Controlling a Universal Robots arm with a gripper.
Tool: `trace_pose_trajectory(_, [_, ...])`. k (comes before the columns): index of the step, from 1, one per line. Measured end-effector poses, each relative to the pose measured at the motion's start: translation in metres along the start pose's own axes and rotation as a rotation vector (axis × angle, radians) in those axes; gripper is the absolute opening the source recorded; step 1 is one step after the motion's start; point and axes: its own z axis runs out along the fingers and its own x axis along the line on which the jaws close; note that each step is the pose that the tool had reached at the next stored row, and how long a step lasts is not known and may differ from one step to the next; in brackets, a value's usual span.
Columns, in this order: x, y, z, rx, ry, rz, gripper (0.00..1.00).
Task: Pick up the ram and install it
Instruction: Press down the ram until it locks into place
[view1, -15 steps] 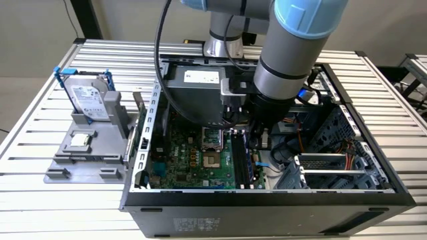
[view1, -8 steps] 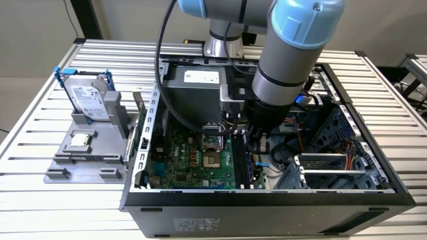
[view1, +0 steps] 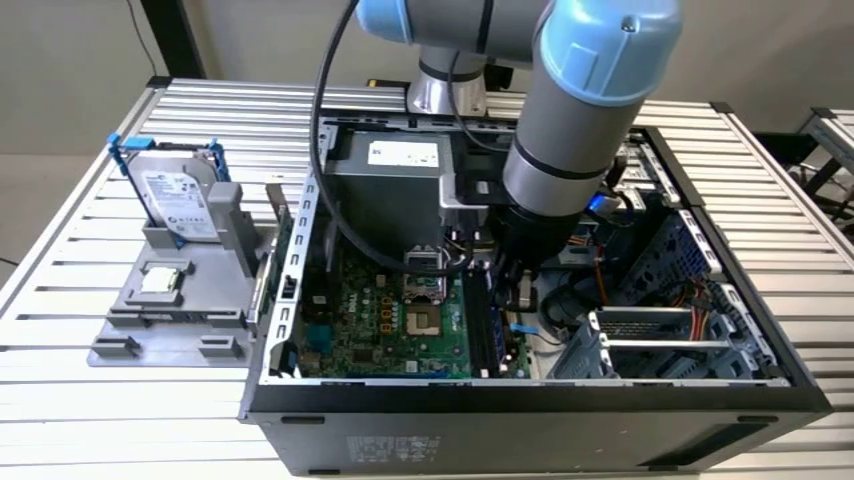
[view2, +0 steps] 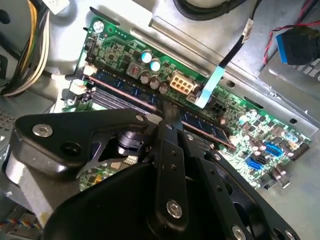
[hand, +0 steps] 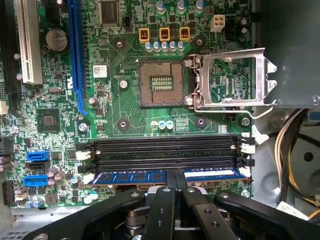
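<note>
Step in hand: seating. My gripper (hand: 174, 181) is down inside the case (view1: 534, 400), fingers pinched narrow on the ram (hand: 131, 176) at about mid-length. The ram stands on edge in the outermost slot of the bank, next to the empty slots (hand: 165, 150), which run parallel w/ it.

Pick looks done; install not confirmed. Can't tell if the stick is fully down or if the end latches (hand: 247, 146) have closed. In the second wrist view the ram (view2: 120, 86) runs diagonally across the board (view2: 240, 125), w/ my fingertips (view2: 170, 111) clamped on its top edge.

Judgement on the next move: needs straight, even push along the slot axis, no tilt, edge contacts aligned w/ the slot key. Uneven force prob. seats one end only. Slot walls are thin plastic; the stick is a rigid thin laminate, so it won't forgive side load.

Materials/shapes:
- ram: flat, long, thin, blue w/ white label patches, matte.
- slots: black plastic, long narrow channels, pale latch tabs at ends.
- board: green, glossy, dense w/ small caps and connectors.
- CPU socket (hand: 156, 84): open, square, fine pin field; metal lid frame (hand: 235, 77) swung aside, bright steel.
- fingers: black, smooth, bolted linkages.
- case: grey sheet metal.

Exterior view: drive (view1: 174, 195) upright on a grey fixture (view1: 160, 320), well apart from the case.
</note>
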Motion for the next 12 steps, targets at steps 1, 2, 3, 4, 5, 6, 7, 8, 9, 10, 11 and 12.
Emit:
trace_pose_trajectory(1, [-0.0003,0.0001,-0.0037,0.0003,-0.0018,0.000,0.00])
trace_pose_trajectory(2, [-0.0001,0.0002,-0.0091,-0.0001,-0.0001,0.000,0.00])
trace_pose_trajectory(3, [0.0001,0.0004,-0.0137,-0.0002,0.0007,0.000,0.00])
trace_pose_trajectory(4, [-0.0001,0.0005,-0.0182,-0.0002,0.0002,0.000,0.00])
trace_pose_trajectory(5, [-0.0001,0.0006,-0.0229,-0.0002,0.0005,0.000,0.00])
trace_pose_trajectory(6, [-0.0002,0.0007,-0.0275,-0.0002,0.0003,0.000,0.00])
trace_pose_trajectory(7, [-0.0003,0.0007,-0.0318,-0.0002,0.0003,0.000,0.00])
trace_pose_trajectory(8, [-0.0003,0.0008,-0.0366,-0.0002,0.0004,0.000,0.00])
trace_pose_trajectory(9, [-0.0004,0.0009,-0.0408,-0.0002,0.0003,0.000,0.00])
trace_pose_trajectory(10, [-0.0004,0.0010,-0.0456,-0.0002,0.0007,0.000,0.00])
trace_pose_trajectory(11, [-0.0005,0.0011,-0.0500,-0.0002,0.0005,0.000,0.00])
trace_pose_trajectory(12, [-0.0006,0.0012,-0.0545,-0.0002,0.0004,0.000,0.00])
